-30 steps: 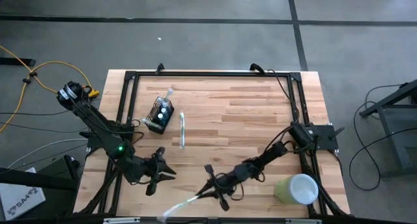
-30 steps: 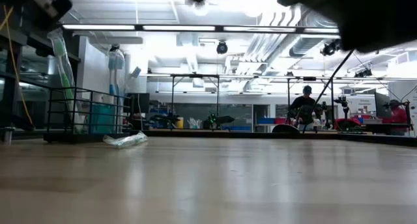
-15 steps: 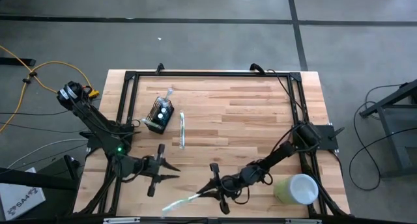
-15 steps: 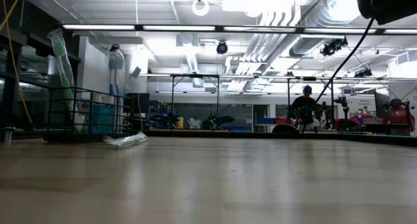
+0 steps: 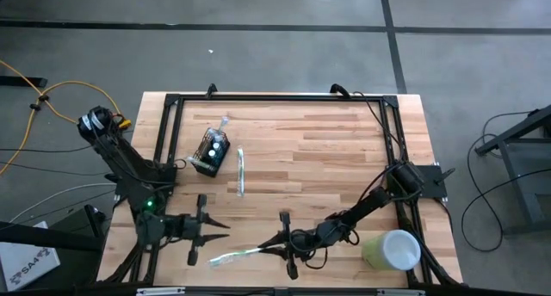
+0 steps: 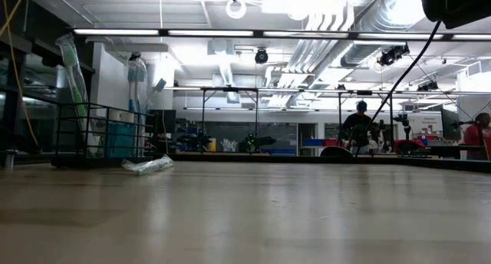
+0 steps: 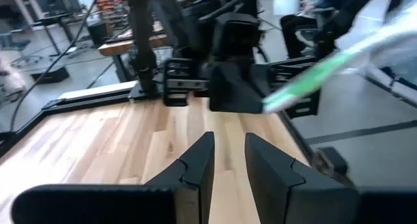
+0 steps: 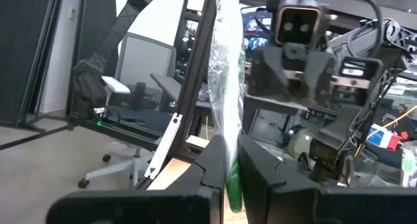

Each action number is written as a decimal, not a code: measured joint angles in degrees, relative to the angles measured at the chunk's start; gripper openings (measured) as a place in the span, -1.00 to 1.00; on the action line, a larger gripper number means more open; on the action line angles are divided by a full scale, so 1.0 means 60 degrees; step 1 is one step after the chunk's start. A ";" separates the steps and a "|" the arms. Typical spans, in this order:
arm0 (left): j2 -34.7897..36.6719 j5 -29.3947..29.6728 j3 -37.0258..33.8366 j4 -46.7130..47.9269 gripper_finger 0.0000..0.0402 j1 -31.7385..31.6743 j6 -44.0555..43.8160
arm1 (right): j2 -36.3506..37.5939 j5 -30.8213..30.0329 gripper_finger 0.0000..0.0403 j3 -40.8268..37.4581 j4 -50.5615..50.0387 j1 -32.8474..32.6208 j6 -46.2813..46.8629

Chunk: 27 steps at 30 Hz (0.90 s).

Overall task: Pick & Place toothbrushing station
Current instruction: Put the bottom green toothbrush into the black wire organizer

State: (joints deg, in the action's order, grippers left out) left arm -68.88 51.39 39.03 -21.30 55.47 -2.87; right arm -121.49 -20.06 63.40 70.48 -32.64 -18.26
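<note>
The black wire-mesh holder cup (image 5: 212, 152) lies on the wooden tabletop (image 5: 327, 150) near its left edge, in the far half, with items inside it; in the low view it shows as a dark wire box (image 6: 98, 133) with wrapped toothbrushes rising from it. Just beside it on the boards lies a loose wrapped toothbrush (image 5: 241, 171), apart from the cup. Near the front edge, toward the middle, the right gripper (image 5: 284, 243) is clamped on a green toothbrush in a clear wrapper (image 5: 234, 258), which sticks out toward the left arm; the right wrist view shows the wrapped handle (image 8: 229, 113) pinched between the two fingers. The left gripper (image 5: 200, 230) hovers near the front-left corner, facing the right one, fingers (image 7: 195, 172) parted a little and holding nothing. A pale green cup (image 5: 392, 249) stands upright near the front-right corner.
</note>
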 joint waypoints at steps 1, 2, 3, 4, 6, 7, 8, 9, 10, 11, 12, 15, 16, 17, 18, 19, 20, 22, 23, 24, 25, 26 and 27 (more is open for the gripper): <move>0.0000 0.0002 0.0000 -0.0022 -0.60 0.0110 0.0004 | -0.0004 -0.0001 -0.92 0.0000 -0.0018 0.0000 0.0000; 0.0000 0.0002 0.0000 -0.0067 -0.60 0.0199 -0.0001 | -0.0002 -0.0002 -0.92 0.0000 -0.0051 0.0000 0.0000; 0.0000 0.0002 0.0000 -0.0118 -0.60 0.0280 -0.0027 | -0.0001 -0.0002 -0.92 0.0000 -0.0067 0.0001 0.0000; 0.0000 0.0003 0.0000 -0.0148 -0.60 0.0356 -0.0022 | -0.0001 0.0001 -0.92 0.0000 -0.0069 0.0000 0.0000; 0.0000 0.0005 0.0000 -0.0152 -0.60 0.0465 0.0029 | -0.0004 0.0001 -0.92 0.0000 -0.0062 0.0004 0.0000; 0.0000 0.0005 0.0000 -0.0153 -0.60 0.0492 0.0089 | -0.0002 0.0001 -0.92 0.0000 -0.0065 0.0007 0.0000; 0.0000 -0.0005 0.0000 -0.0155 -0.60 0.0498 0.0168 | -0.0004 0.0001 -0.92 0.0000 -0.0069 0.0017 0.0000; 0.0000 -0.0081 0.0000 -0.0162 -0.60 0.0498 0.0247 | -0.0003 0.0001 -0.92 0.0000 -0.0066 0.0018 0.0006; 0.0000 -0.0258 0.0000 -0.0168 -0.59 0.0498 0.0311 | -0.0004 0.0001 -0.92 0.0000 -0.0063 0.0035 0.0036; 0.0000 -0.0411 0.0000 -0.0179 -0.59 0.0493 0.0370 | -0.0004 0.0001 -0.92 0.0000 -0.0066 0.0060 0.0060; 0.0000 -0.0586 0.0000 -0.0200 -0.58 0.0479 0.0459 | 0.0000 0.0002 -0.92 0.0000 -0.0067 0.0076 0.0079; 0.0000 -0.0756 0.0000 -0.0374 -0.51 0.0436 0.0596 | -0.0004 0.0001 -0.92 0.0000 -0.0065 0.0084 0.0102; 0.0000 -0.0763 0.0000 -0.0446 -0.49 0.0405 0.0654 | -0.0004 0.0001 -0.92 0.0000 -0.0065 0.0091 0.0102; 0.0000 -0.0760 0.0000 -0.0526 -0.47 0.0387 0.0766 | -0.0003 0.0001 -0.92 0.0000 -0.0066 0.0091 0.0102; 0.0000 -0.0761 0.0000 -0.0550 -0.46 0.0381 0.0826 | -0.0004 0.0001 -0.92 0.0000 -0.0066 0.0091 0.0102; 0.0000 -0.0761 0.0000 -0.0565 -0.45 0.0381 0.0870 | -0.0004 0.0003 -0.92 0.0000 -0.0066 0.0091 0.0102; 0.0000 -0.0746 0.0000 -0.0623 -0.45 0.0380 0.0976 | -0.0004 0.0002 -0.92 0.0000 -0.0066 0.0091 0.0104; 0.0004 -0.0723 0.0000 -0.0729 -0.45 0.0381 0.1189 | -0.0004 0.0004 -0.92 0.0000 -0.0066 0.0091 0.0102; 0.0004 -0.0723 0.0000 -0.0788 -0.45 0.0381 0.1253 | -0.0004 0.0004 -0.92 0.0000 -0.0066 0.0091 0.0102; 0.0004 -0.0723 0.0000 -0.0860 -0.44 0.0381 0.1267 | -0.0004 0.0004 -0.92 0.0000 -0.0066 0.0091 0.0106; 0.0004 -0.0723 0.0000 -0.0926 -0.44 0.0381 0.1263 | -0.0004 0.0004 -0.92 0.0000 -0.0066 0.0091 0.0106; 0.0004 -0.0723 0.0000 -0.0972 -0.44 0.0381 0.1272 | -0.0004 0.0004 -0.92 0.0000 -0.0066 0.0091 0.0103; 0.0004 -0.0720 0.0000 -0.0980 -0.44 0.0381 0.1320 | -0.0004 0.0002 -0.92 0.0000 -0.0066 0.0091 0.0104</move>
State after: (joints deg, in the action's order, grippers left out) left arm -68.86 47.07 39.03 -27.18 57.76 5.05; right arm -121.51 -20.04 63.40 70.08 -32.10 -17.64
